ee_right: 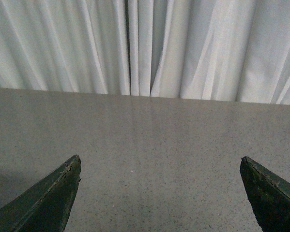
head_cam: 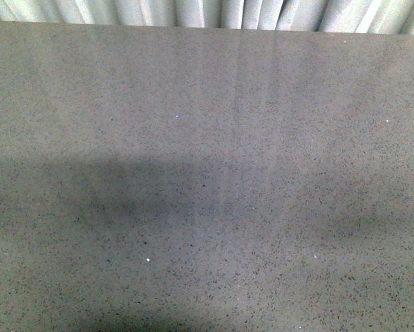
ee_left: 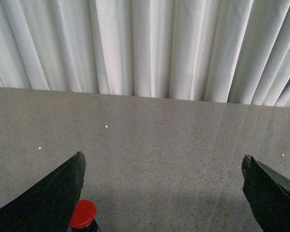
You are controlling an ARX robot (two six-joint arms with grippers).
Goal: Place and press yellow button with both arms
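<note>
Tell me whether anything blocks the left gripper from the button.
Nothing visible does. The button sits right beside one finger of the open left gripper, with only bare table around it.

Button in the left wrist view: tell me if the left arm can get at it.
Probably yes: the button sits by one finger of the open left gripper, nothing visible between them.
</note>
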